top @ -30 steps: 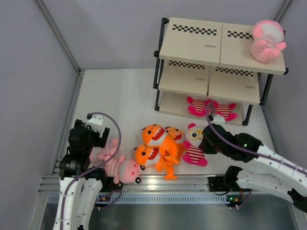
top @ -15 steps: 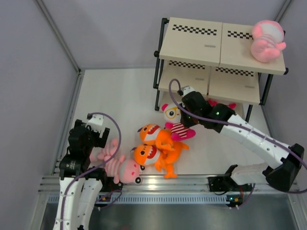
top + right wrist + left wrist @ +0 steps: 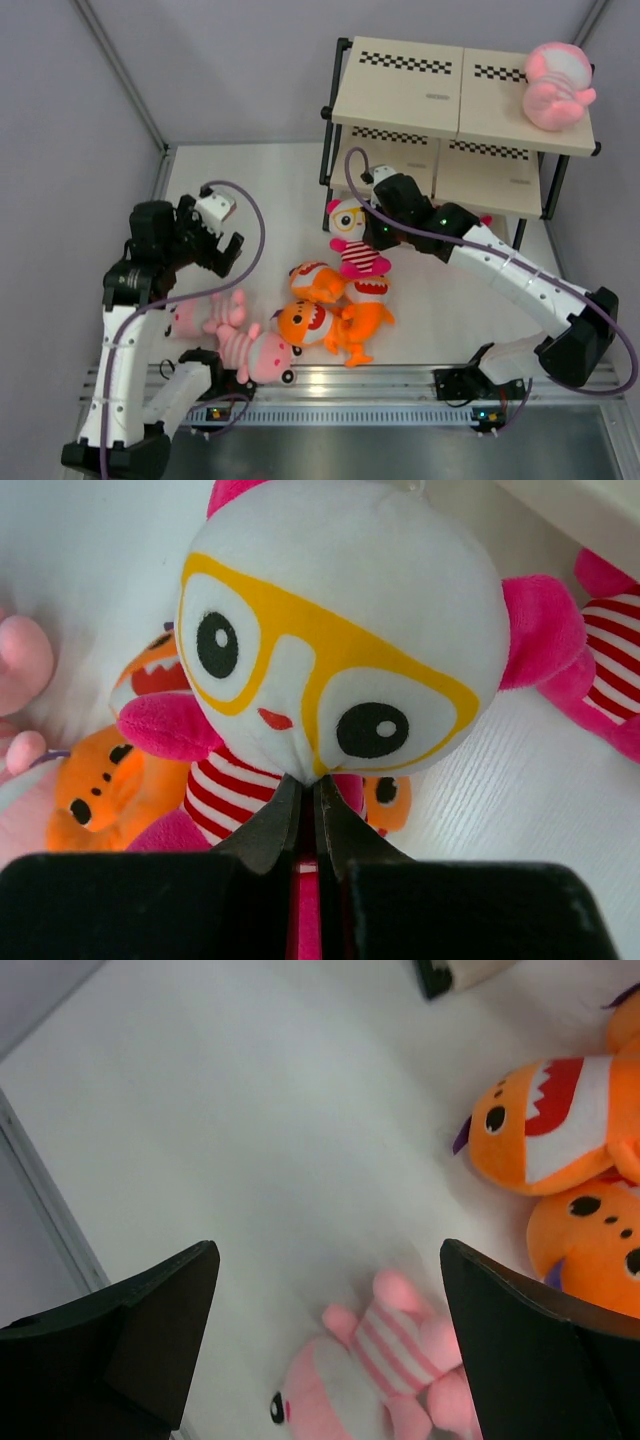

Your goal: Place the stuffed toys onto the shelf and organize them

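Right hand: right hand [image 3: 366, 232] is clamped down to a sliver, nipping a fold of plush just under the chin of the bespectacled magenta creature [image 3: 330, 650], nothing else in its grip
Carried toy: there it is, dangling just off the shelf [image 3: 440, 95] at the front-left post, white face turned away from the shelf, striped belly hanging below
Left hand: left hand [image 3: 328, 1260] is spread wide with nothing in it, well out to the front-left of the shelf, hanging over the pink striped dolls [image 3: 370, 1370]
Shelved: a top-board pink doll [image 3: 555, 85] sits at the right end of the shelf, and a second magenta creature [image 3: 600, 680] lies on its lowest board
Waiting: the orange sharks [image 3: 330, 305] are heaped on the tabletop [image 3: 260, 190] out in front of the shelf, with the two pink striped dolls further off to the front-left
Handling: looks light, soft and squashy, so no worry about breakage; the big head will likely flop and swing from so thin a pinch, and a fabric fold could slip free
Where to hold: I'd take each toy round the neck or the striped torso, a fuller bite than a limb or ear
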{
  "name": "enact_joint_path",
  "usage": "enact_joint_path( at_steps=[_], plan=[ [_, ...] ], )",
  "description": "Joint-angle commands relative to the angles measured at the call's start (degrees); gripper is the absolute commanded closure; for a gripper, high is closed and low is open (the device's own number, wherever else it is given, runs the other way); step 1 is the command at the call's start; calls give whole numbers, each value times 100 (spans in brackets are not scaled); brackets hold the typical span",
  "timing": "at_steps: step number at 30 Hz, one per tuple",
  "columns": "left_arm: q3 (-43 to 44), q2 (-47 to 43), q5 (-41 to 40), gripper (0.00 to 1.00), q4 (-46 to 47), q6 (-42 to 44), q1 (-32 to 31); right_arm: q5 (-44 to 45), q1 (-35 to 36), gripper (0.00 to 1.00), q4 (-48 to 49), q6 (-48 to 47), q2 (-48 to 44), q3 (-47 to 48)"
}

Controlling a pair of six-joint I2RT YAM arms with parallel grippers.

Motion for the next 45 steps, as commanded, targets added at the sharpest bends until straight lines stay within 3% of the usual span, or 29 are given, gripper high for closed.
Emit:
enact_joint_path(
  at_steps=[1,3,6,7,19,27,28,29,31,32,33,34,35,37,39,41,42,45],
  plan=[
    [1101,882,793,2,66,201,-306,27,-45,100,438,183,-423,399],
    [1385,1373,566,1,66,-10,-701,53,-63,100,508,296,-484,408],
    [1737,1709,135,1,84,-239,-2071,-95,-46,100,657,420,-485,399],
    [1868,1875,343,2,93,-231,-2562,-149,-45,100,727,490,-467,408],
    [2836,2931,793,1,198,-222,-3410,-483,-46,100,1009,701,-423,558],
    [2986,3335,477,5,251,24,-3613,-852,-54,100,1220,710,-520,549],
    [2977,3344,468,8,251,24,-3648,-878,-46,100,1238,693,-529,549],
    [2994,3362,468,24,260,24,-3674,-913,-45,100,1246,684,-520,557],
    [2995,3379,459,44,234,59,-3683,-1106,-54,100,1360,658,-564,523],
    [2977,3362,459,74,242,77,-3683,-1255,-54,100,1413,666,-590,496],
    [2916,3345,442,90,233,86,-3683,-1317,-46,100,1483,640,-668,435],
    [2916,3336,433,100,251,60,-3683,-1379,-54,100,1545,614,-721,400],
    [2898,3309,433,100,242,42,-3683,-1432,-63,100,1615,561,-765,382],
    [2837,3231,433,100,242,-37,-3683,-1467,-63,78,1642,316,-924,303],
    [2837,3160,485,100,242,-124,-3675,-1476,-63,49,1607,-113,-1177,137],
    [2845,3038,766,100,242,-177,-3648,-1328,-72,38,1668,-474,-1441,-57],
    [2906,3011,888,100,242,-221,-3587,-1257,-63,26,1729,-842,-1765,-345],
    [3099,2914,1363,100,233,-371,-3517,-1606,-72,11,2221,-1880,-2581,-1108]
  ],
)
